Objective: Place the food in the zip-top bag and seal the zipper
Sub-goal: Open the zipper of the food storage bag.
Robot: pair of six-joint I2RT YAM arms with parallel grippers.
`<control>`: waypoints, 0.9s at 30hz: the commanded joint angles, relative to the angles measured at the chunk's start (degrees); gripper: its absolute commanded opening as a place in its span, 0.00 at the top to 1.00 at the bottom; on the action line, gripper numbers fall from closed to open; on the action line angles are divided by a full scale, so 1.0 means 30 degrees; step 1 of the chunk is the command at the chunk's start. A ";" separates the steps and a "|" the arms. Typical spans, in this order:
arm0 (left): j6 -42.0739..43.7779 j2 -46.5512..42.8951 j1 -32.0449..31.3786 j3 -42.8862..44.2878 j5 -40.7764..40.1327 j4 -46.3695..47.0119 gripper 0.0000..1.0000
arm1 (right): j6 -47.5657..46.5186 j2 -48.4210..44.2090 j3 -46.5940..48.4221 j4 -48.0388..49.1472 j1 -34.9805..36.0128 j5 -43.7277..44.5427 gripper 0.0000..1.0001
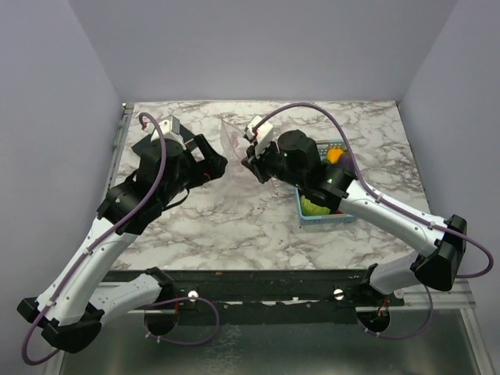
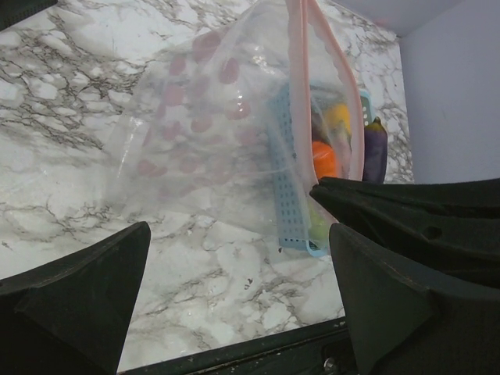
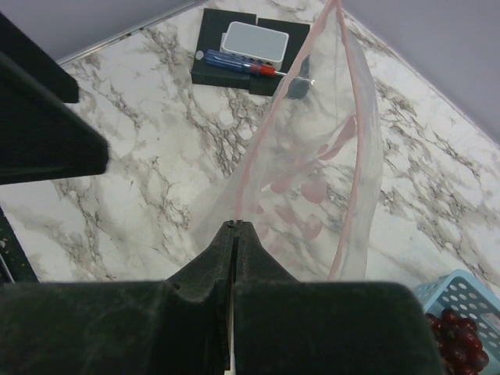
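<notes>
The clear zip-top bag (image 1: 232, 134) hangs upright above the marble table, its mouth gaping. My right gripper (image 3: 237, 225) is shut on the pinkish-red zipper (image 3: 258, 148) at one side of the mouth. My left gripper (image 2: 238, 234) stands open just short of the bag (image 2: 211, 125), nothing between its fingers. Through the plastic I see the food in a light-blue basket (image 2: 287, 203): an orange pumpkin (image 2: 323, 158), a yellow piece (image 2: 337, 117) and a purple eggplant (image 2: 375, 148). Dark grapes (image 3: 453, 336) show in the basket's corner. No food shows inside the bag.
The basket (image 1: 324, 215) sits at the right of the table, partly under my right arm. A black pad with a white box and a screwdriver (image 3: 242, 47) lies at the far edge by the wall. The table's dark front rail (image 2: 234, 355) runs below my left gripper.
</notes>
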 commanded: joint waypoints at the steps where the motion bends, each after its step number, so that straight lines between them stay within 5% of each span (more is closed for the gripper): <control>1: -0.0572 0.0537 -0.0055 0.0140 -0.0208 0.0579 0.01 | -0.0451 -0.0594 -0.0499 0.1176 0.0754 0.0385 0.99; 17: -0.0801 0.2897 -0.0023 0.1429 0.0093 0.0526 0.20 | -0.1156 -0.0969 -0.1140 0.1795 0.2043 0.1715 0.99; 27: -0.0813 0.3337 0.0002 0.1339 0.1006 0.0551 0.44 | -0.1307 -0.0644 -0.0924 0.2128 0.2516 0.2067 0.99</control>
